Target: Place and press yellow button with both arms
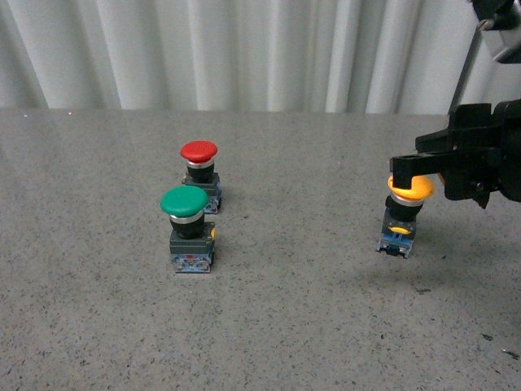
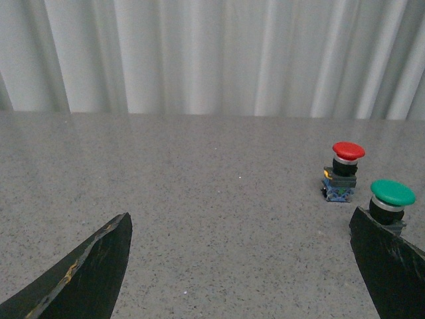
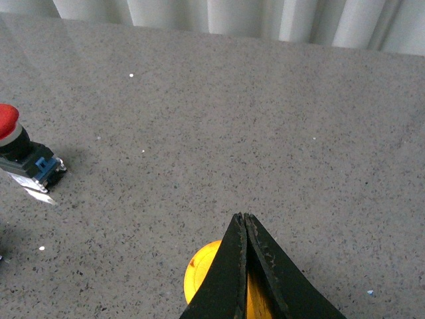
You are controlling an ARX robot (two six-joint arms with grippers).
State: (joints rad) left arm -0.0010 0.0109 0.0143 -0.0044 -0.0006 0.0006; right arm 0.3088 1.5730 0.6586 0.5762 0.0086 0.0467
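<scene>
The yellow button (image 1: 409, 190) stands at the right of the grey table, leaning slightly on its grey-blue base. My right gripper (image 1: 397, 169) reaches in from the right, shut, with its closed black fingers lying over the yellow cap. In the right wrist view the shut fingertips (image 3: 242, 220) cover most of the yellow button (image 3: 198, 274). The left gripper (image 2: 240, 218) shows only in its own wrist view, open, with bare table between its fingers (image 2: 86, 269). It is far from the yellow button, which that view does not show.
A green-capped switch (image 1: 186, 204) and a red-capped switch (image 1: 199, 152) stand left of centre. The green switch (image 2: 392, 193) sits just behind the left gripper's far finger, with the red switch (image 2: 348, 151) beyond it. White curtains hang behind the table (image 1: 309, 326).
</scene>
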